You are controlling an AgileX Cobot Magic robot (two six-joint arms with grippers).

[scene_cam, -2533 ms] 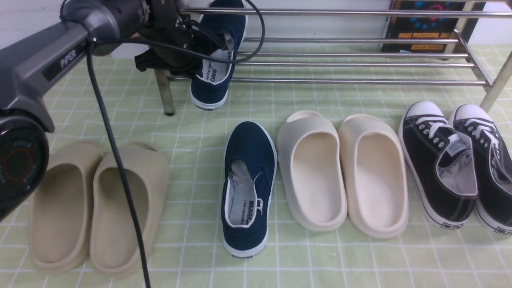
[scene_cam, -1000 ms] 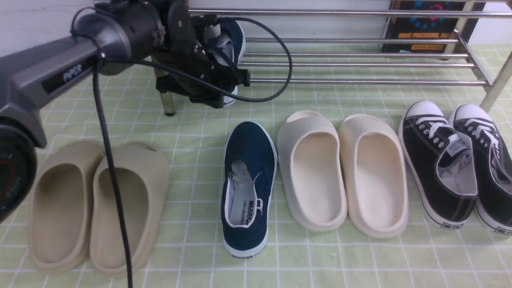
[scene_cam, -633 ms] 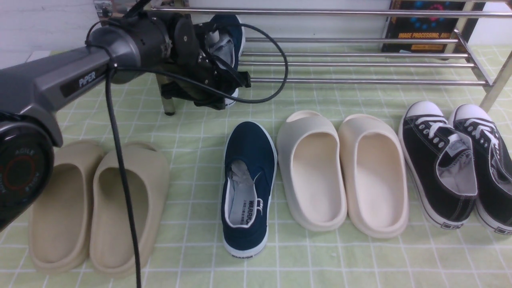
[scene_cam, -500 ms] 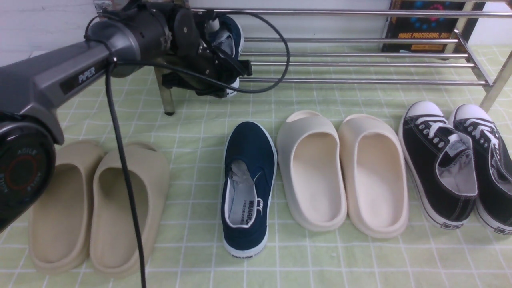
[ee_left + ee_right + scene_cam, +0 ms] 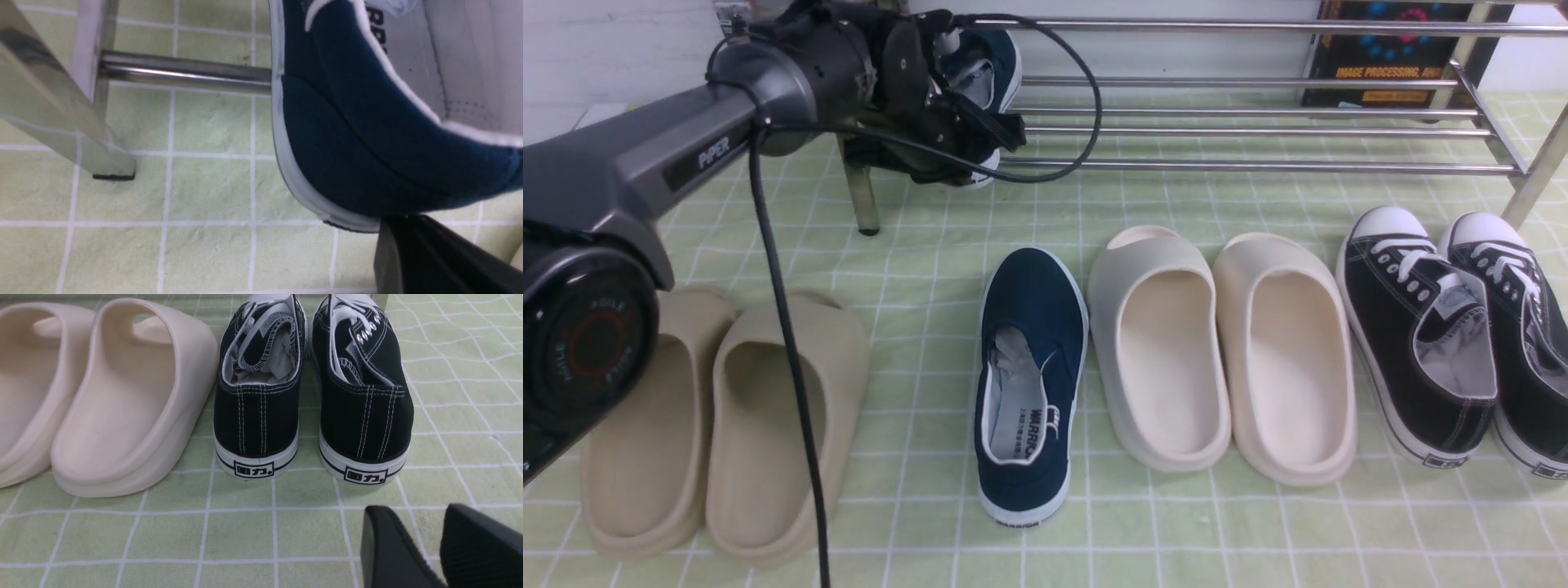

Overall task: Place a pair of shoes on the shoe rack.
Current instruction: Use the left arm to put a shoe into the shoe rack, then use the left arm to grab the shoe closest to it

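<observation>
**One navy shoe at the rack, its partner on the tabletop**

The first navy shoe (image 5: pixel 995 69) lies at the left end of the shoe rack (image 5: pixel 1258 167), toe toward the back. Its heel reaches past the front bar (image 5: pixel 184 73), next to the rack's left front leg (image 5: pixel 61 118). It appears to rest across the bars, though the arm hides most of it in the front view.

The left gripper (image 5: pixel 972 139) is at this shoe's heel. In the left wrist view one black finger (image 5: pixel 429 257) sits just under the white sole at the heel (image 5: pixel 347 134). Whether the jaws clamp the shoe or stand free of it cannot be told.

The second navy shoe (image 5: pixel 1029 376) stands upright on the green checked cloth (image 5: pixel 931 245) that covers the tabletop. It is in front of the rack, toe pointing toward it.

A pair of cream slides (image 5: pixel 1225 351) lies just to the right of the second navy shoe. A pair of black sneakers (image 5: pixel 1445 343) is further right, and a pair of beige slides (image 5: pixel 719 425) is well to the left.

The right gripper (image 5: pixel 435 531) hovers low over the cloth behind the heels of the black sneakers (image 5: pixel 310 396). Its jaws are partly open, with nothing between them.
</observation>
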